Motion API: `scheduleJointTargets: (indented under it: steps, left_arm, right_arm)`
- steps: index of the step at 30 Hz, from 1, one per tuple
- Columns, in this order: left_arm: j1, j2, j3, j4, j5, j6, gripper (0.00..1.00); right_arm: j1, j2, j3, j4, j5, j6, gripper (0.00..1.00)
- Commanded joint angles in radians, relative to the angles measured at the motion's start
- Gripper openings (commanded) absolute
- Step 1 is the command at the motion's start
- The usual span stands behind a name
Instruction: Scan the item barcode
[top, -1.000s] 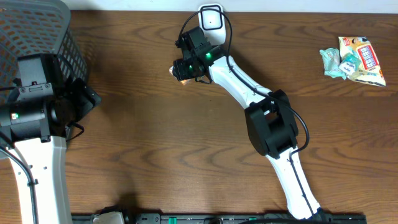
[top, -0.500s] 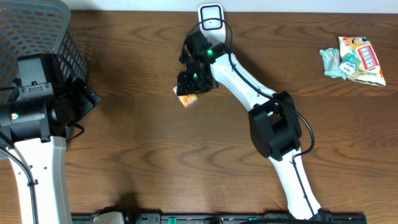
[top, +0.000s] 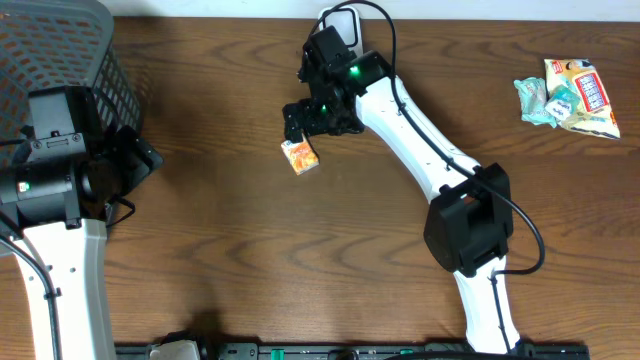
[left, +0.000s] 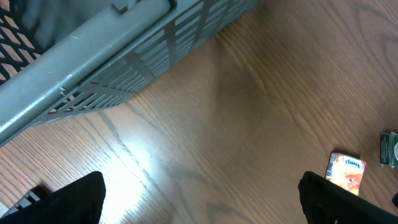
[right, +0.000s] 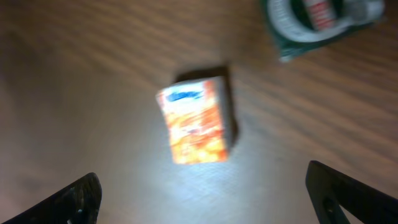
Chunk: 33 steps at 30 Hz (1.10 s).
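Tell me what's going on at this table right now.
The right gripper hangs open just above a small orange box, which lies flat on the wooden table, held by nothing. A white device, likely the scanner, sits just beyond. The left gripper rests open beside the grey basket.

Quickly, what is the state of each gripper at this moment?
Left gripper: open, holding nothing.
Right gripper: open, holding nothing; the orange box lies loose beneath it.
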Motion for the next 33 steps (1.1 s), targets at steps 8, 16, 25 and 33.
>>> scheduleJointTargets:
  steps: [8,16,25,33]
  left_arm:
    - [0.003,0.0,0.002,-0.001,-0.003,-0.009,0.97]
    - [0.003,0.0,0.002,-0.001,-0.003,-0.009,0.98]
    - [0.003,0.0,0.002,-0.001,-0.003,-0.009,0.98]
    - [0.003,0.0,0.002,-0.001,-0.003,-0.009,0.98]
  right_arm:
    - [0.006,0.018,-0.023,0.031,0.079,-0.132,0.99]
    - [0.0,0.018,-0.164,0.145,-0.104,-0.257,0.9]
    - [-0.042,0.018,-0.333,0.341,-0.262,-0.297,0.86]
    - [-0.042,0.018,-0.396,0.398,-0.262,-0.297,0.72]
